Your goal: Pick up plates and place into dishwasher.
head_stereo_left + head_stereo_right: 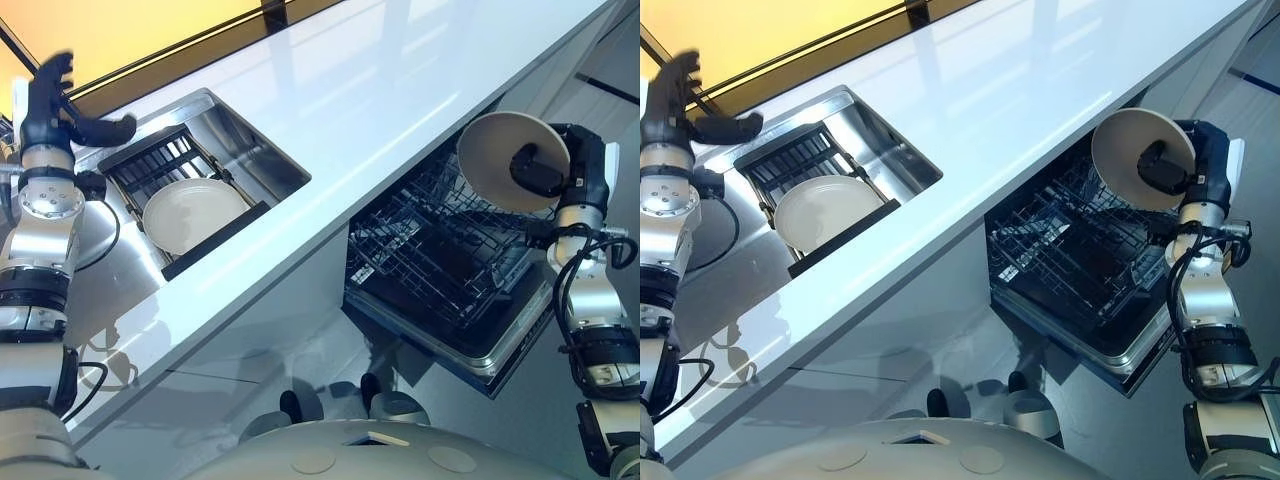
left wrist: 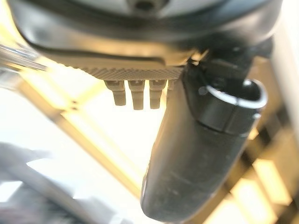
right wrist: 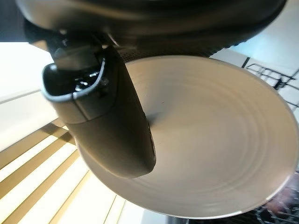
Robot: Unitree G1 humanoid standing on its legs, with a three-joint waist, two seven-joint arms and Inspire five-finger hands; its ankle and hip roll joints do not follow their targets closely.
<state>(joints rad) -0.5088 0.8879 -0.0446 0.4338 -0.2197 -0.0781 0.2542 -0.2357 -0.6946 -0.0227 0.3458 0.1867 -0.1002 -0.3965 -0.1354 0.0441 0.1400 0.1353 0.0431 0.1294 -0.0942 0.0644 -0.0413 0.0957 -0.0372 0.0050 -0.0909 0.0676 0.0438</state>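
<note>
My right hand (image 1: 545, 168) is shut on a cream plate (image 1: 500, 155), held tilted on edge above the open dishwasher's dark wire rack (image 1: 440, 250). In the right wrist view the thumb (image 3: 110, 123) presses on the plate's face (image 3: 219, 144). A second cream plate (image 1: 192, 213) lies flat on the black rack (image 1: 165, 160) across the steel sink (image 1: 250, 150). My left hand (image 1: 60, 105) is raised at the far left above the counter, fingers straight and thumb spread, holding nothing.
The long white countertop (image 1: 400, 90) runs diagonally between sink and dishwasher. The dishwasher's pulled-out rack and door (image 1: 480, 350) jut into the floor space below my right arm.
</note>
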